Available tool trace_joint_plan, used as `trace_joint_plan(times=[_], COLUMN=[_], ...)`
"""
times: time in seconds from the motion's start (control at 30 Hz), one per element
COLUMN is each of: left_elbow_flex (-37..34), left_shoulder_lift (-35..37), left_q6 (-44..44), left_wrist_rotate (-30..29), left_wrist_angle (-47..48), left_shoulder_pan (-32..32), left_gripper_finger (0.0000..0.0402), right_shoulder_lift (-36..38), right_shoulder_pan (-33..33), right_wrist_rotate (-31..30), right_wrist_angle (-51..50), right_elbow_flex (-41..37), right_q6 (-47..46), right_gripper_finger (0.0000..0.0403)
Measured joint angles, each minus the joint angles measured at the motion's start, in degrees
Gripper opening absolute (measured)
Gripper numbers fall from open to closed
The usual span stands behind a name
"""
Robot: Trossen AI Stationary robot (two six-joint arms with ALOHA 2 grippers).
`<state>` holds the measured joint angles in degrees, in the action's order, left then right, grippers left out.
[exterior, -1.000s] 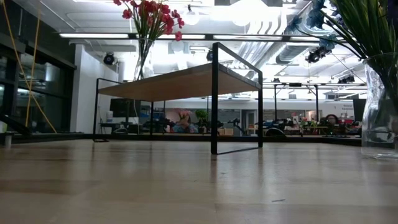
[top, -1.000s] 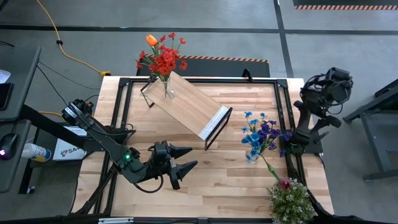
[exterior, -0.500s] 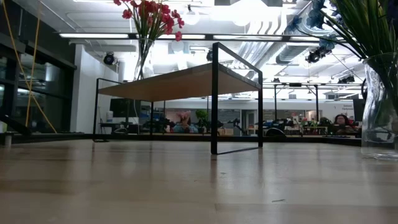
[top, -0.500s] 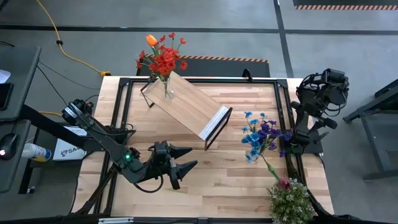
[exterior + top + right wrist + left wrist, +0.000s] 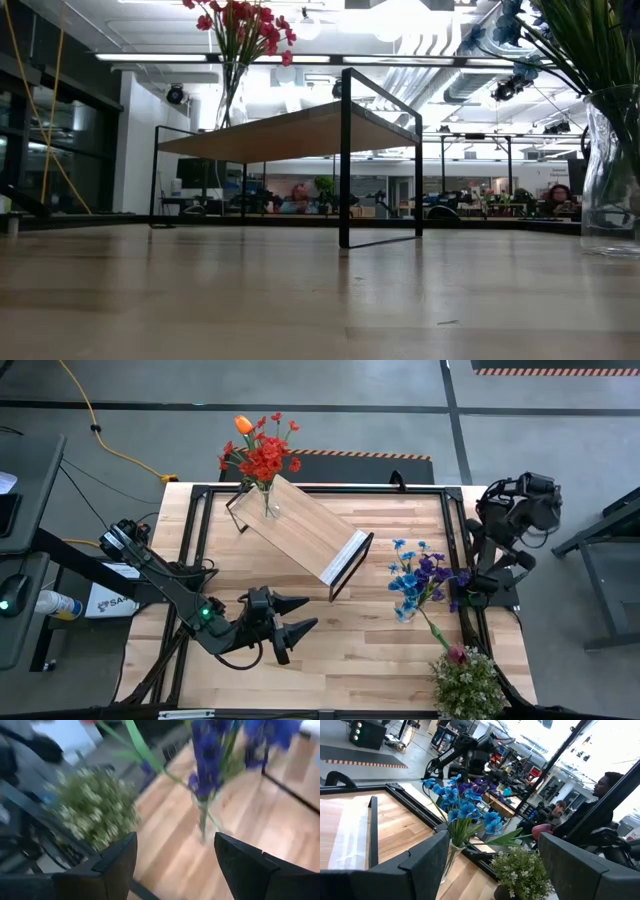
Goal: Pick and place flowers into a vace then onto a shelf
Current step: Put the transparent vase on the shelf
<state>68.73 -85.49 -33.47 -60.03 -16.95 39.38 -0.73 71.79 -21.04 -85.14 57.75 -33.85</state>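
Two pincers stand spread and empty over the bench [image 5: 380, 640]. The left pincer [image 5: 300, 616] hovers high, the shelf [image 5: 305, 530] just beyond it carrying a glass vase [image 5: 268, 500] of red flowers [image 5: 262, 455]. The right pincer [image 5: 175, 865] is raised near the blue and purple flowers [image 5: 420, 578] and a bushy green plant [image 5: 468, 682].

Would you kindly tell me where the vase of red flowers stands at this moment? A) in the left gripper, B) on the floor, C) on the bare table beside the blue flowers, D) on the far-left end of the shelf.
D: the vase of red flowers stands on the far-left end of the shelf, with both grippers well away from it.
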Motion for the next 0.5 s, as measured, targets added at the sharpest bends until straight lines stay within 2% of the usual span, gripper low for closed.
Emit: trace_joint_plan(times=[0.13, 0.33, 0.5], left_elbow_flex=[0.0, 0.0, 0.0], left_shoulder_lift=[0.0, 0.0, 0.0], left_q6=[0.0, 0.0, 0.0], left_wrist_rotate=[0.0, -0.06, -0.72], left_wrist_angle=[0.39, 0.39, 0.39], left_shoulder_pan=[0.0, 0.0, -0.02], left_gripper_finger=[0.0337, 0.0337, 0.0337], right_shoulder_lift=[-0.02, -0.03, -0.07], right_shoulder_pan=[0.73, 4.03, 7.99], right_wrist_rotate=[0.54, 5.27, 1.9], right_wrist_angle=[-3.44, 0.2, 2.62], right_elbow_flex=[-3.23, -7.82, -8.47], right_q6=[-3.5, -8.76, -11.34], right_gripper_finger=[0.0256, 0.0255, 0.0256])
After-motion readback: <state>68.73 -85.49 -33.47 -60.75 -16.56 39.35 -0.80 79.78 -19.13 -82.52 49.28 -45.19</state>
